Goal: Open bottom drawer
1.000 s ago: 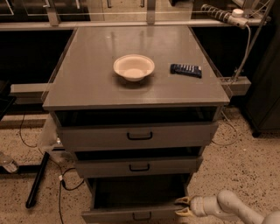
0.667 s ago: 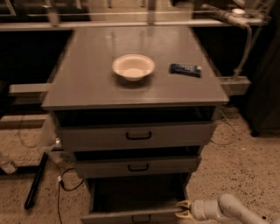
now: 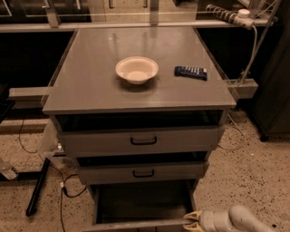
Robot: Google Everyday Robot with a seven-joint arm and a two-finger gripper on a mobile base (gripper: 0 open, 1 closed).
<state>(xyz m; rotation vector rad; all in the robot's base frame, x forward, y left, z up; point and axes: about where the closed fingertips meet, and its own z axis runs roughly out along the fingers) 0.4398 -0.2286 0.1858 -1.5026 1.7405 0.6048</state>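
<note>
The grey cabinet has three drawers. The bottom drawer (image 3: 140,224) is pulled out toward me, with its dark inside (image 3: 142,201) showing. Its front runs along the lower edge of the view and its handle is out of view. My gripper (image 3: 193,219), yellowish at the tips on a white arm (image 3: 235,219), is at the lower right, against the right end of the bottom drawer's front. The middle drawer (image 3: 143,172) and the top drawer (image 3: 143,141) each stand slightly out and show a black loop handle.
A white bowl (image 3: 137,69) and a dark remote (image 3: 191,72) lie on the cabinet top (image 3: 90,86). Cables (image 3: 63,190) and a black bar (image 3: 38,186) lie on the speckled floor at the left. A power strip (image 3: 226,13) and a cord hang at the right.
The bottom drawer's front has slid a little further out toward me. My gripper has moved with it, slightly lower in view. The bowl and the remote have not moved.
</note>
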